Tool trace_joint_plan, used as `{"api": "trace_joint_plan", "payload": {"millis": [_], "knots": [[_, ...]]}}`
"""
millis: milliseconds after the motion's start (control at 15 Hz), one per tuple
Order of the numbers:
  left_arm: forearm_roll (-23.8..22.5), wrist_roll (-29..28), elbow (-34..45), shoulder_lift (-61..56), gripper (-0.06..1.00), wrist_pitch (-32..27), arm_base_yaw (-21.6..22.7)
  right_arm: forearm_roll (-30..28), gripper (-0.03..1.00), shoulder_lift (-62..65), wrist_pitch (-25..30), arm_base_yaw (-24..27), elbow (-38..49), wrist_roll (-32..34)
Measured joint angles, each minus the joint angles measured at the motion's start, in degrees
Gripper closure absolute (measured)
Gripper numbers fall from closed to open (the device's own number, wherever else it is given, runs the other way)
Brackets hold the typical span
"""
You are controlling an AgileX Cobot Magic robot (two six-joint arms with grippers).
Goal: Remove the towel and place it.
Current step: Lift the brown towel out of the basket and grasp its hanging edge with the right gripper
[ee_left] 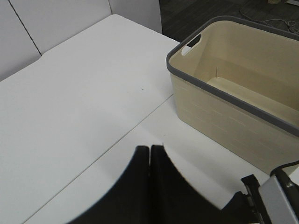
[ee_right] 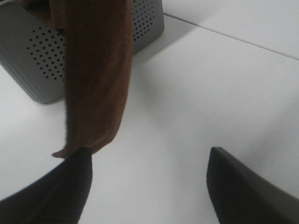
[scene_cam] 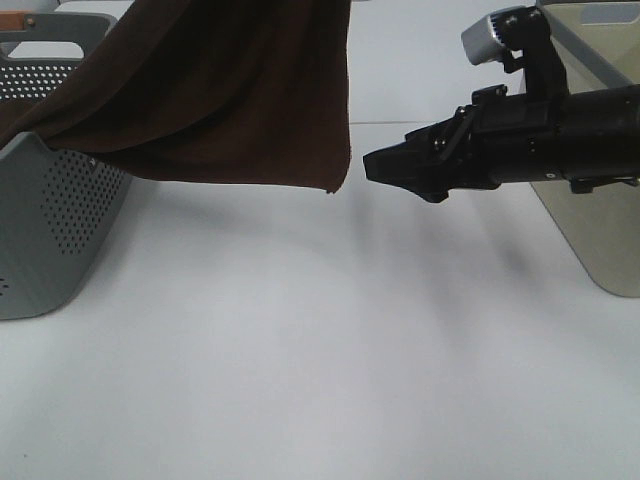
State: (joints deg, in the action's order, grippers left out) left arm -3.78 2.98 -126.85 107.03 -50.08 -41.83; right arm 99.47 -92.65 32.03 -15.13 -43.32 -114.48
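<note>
Table (scene_cam: 320, 390): white; bare across the near side
Right gripper (scene_cam: 384, 166): black, held level above the table, right of centre, tips pointing left; in the right wrist view its fingers (ee_right: 70, 186) stand wide apart, clamped on nothing
Towel (scene_cam: 220, 90): dark brown, hanging in the air left of centre; top runs out of the overhead view; its lower right corner hangs free just left of the right gripper's tips; contact with one fingertip cannot be told
Grey basket (scene_cam: 60, 220): perforated, far left; the towel's left part lies over its rim
Beige basket (scene_cam: 590, 240): right side, grey rim
Left gripper (ee_left: 150, 148): fingers pressed together; only the left wrist view shows it
</note>
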Motion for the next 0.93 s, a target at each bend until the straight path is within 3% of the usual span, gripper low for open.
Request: {"api": "trace_joint_plan", "payload": {"millis": [400,933], "knots": [[1.09,0.00,0.00,0.00,0.94,0.23,0.00,0.00,0.29,-7.96,11.23,-0.17,-5.10,0.11],[2.29,0.00,0.00,0.00,0.94,0.23,0.00,-0.86,0.26,-6.82,12.15,-0.17,-5.27,7.79]]}}
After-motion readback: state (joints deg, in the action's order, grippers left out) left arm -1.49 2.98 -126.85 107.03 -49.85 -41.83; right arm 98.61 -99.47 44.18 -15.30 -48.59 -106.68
